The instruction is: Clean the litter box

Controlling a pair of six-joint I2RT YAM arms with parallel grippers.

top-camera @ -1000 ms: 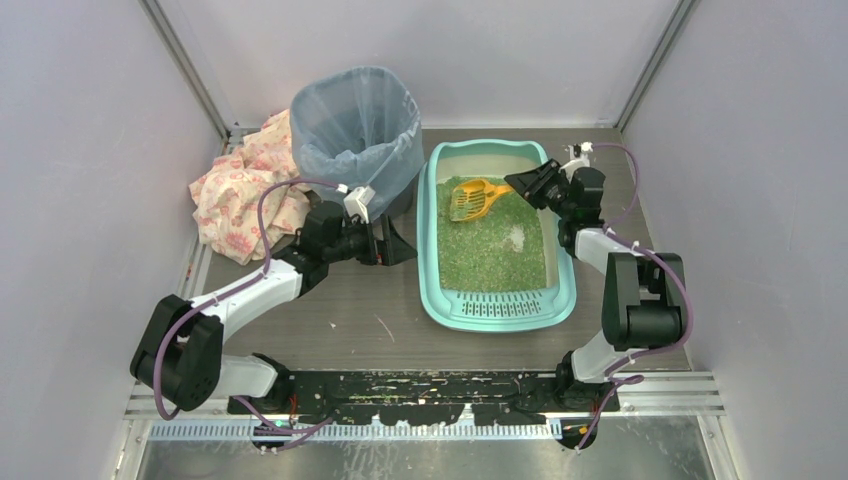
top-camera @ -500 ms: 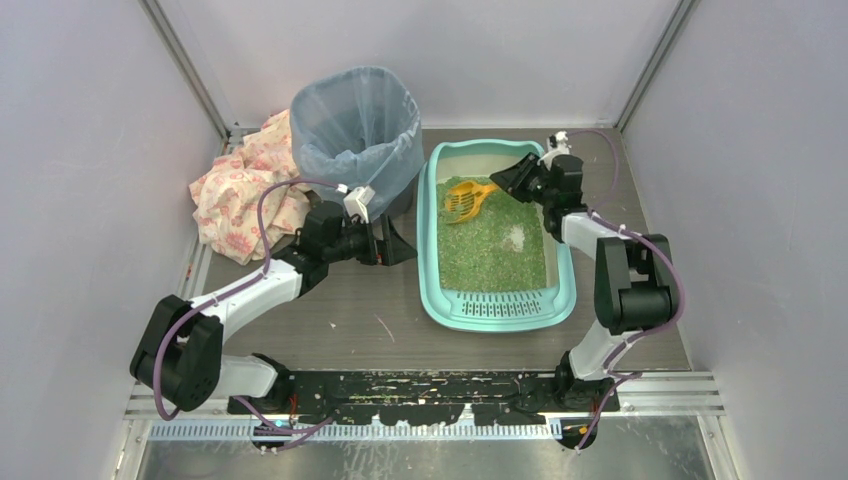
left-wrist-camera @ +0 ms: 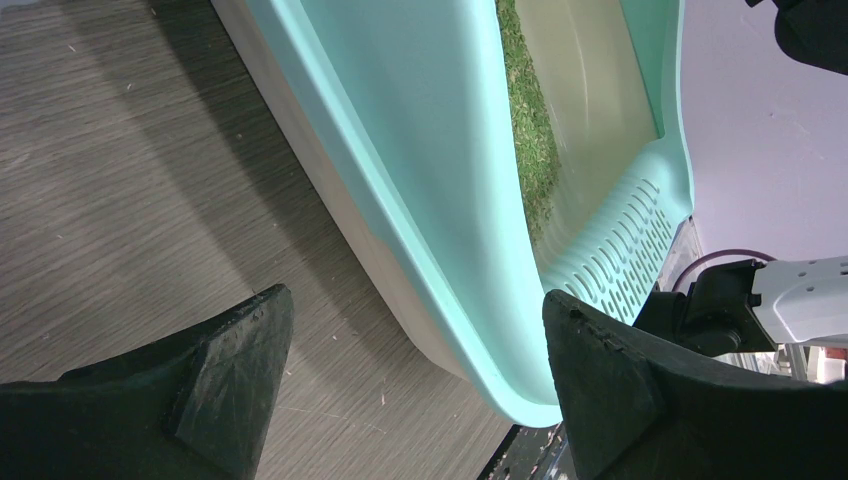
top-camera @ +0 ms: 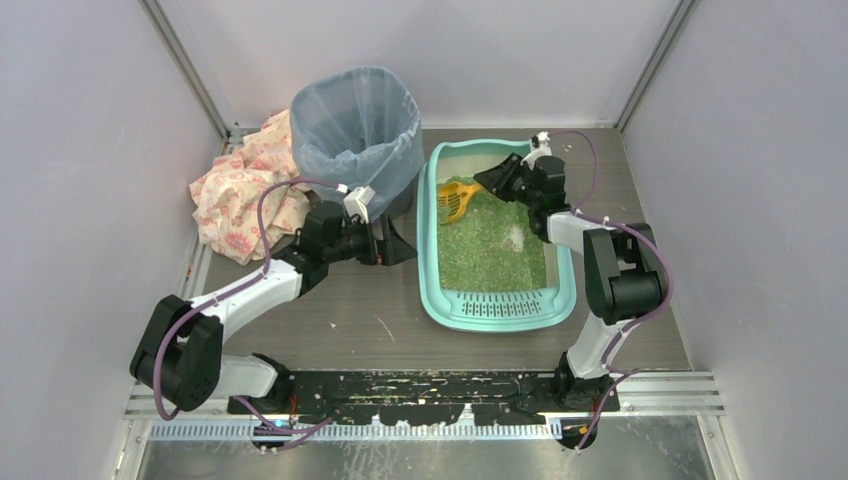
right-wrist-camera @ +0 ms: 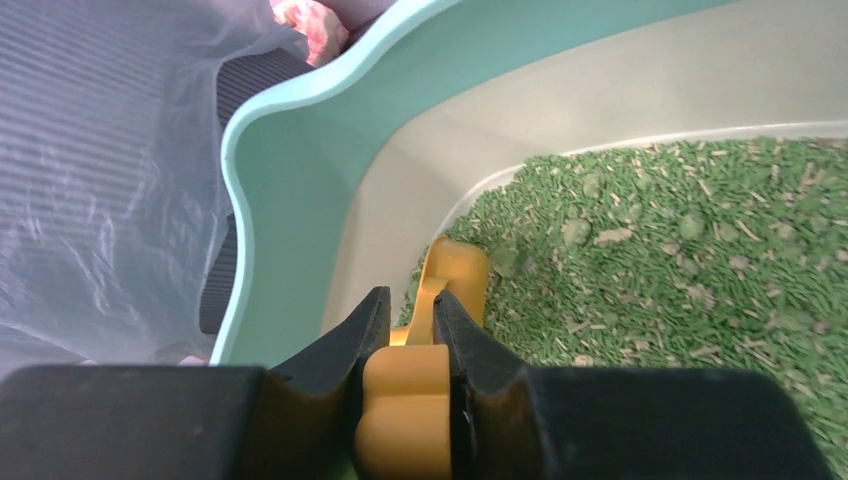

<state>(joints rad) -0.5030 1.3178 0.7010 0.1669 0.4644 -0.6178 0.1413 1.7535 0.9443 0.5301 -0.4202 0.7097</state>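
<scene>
Pinching the orange scoop (right-wrist-camera: 452, 268) amid green litter (top-camera: 492, 252) in the litter box (top-camera: 428, 255) — right tool (right-wrist-camera: 410, 308); left tool (left-wrist-camera: 412, 320) spread.

The grey wood-grain tabletop (top-camera: 350, 320) carries a teal plastic litter box (top-camera: 497, 310) at three o'clock, a bag-lined round bin (top-camera: 355, 120) at eleven and a crumpled floral cloth (top-camera: 235, 190) at ten.

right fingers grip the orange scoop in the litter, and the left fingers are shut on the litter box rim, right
No. The left fingers are wide open beside the litter box, not shut on its rim; the left wrist view shows it. The right fingers do grip the orange scoop in the litter.
</scene>
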